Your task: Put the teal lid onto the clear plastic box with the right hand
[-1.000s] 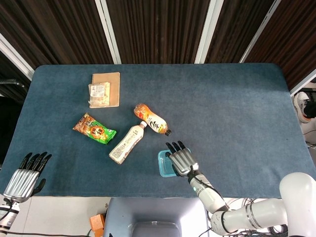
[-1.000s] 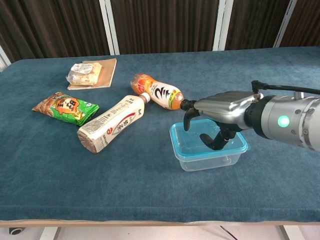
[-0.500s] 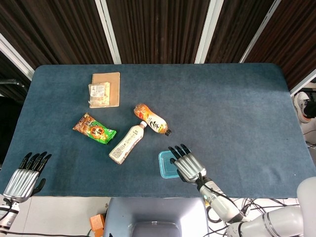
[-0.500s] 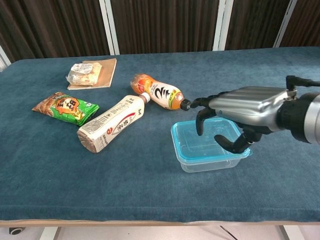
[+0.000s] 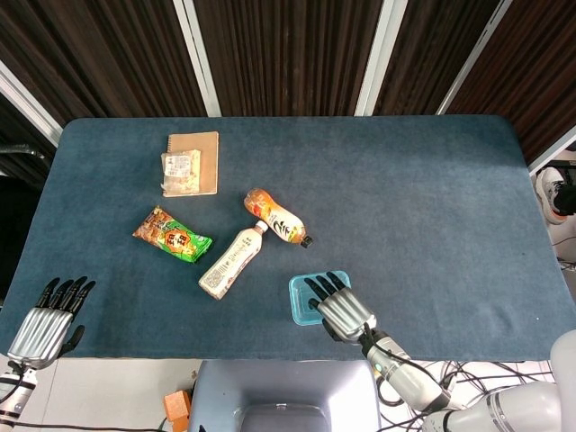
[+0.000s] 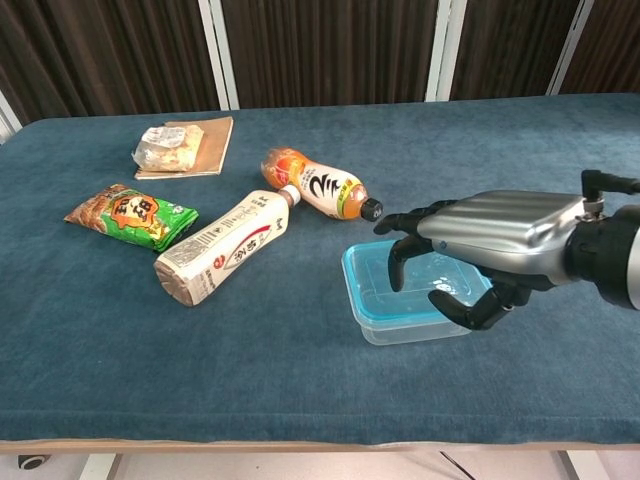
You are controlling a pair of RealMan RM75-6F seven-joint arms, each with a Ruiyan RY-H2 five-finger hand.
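The clear plastic box [image 6: 400, 325] sits near the table's front edge with the teal lid [image 6: 368, 282] lying on top of it; its left part also shows in the head view, box [image 5: 298, 300]. My right hand [image 6: 487, 240] hovers just above the box's right half, fingers spread and bent downward, holding nothing. In the head view the right hand [image 5: 339, 309] covers the box's right side. My left hand [image 5: 43, 321] stays off the table's front left corner, fingers apart and empty.
A white-labelled bottle [image 6: 222, 247] and an orange-labelled bottle [image 6: 318, 184] lie left of the box. A green snack bag [image 6: 130, 214] and a brown notebook [image 6: 207, 142] with a wrapped packet [image 6: 163, 147] on it lie further left and back.
My right hand has drawn back toward the near edge and risen off the box. The lidded box stays where it was. The left hand has not moved.
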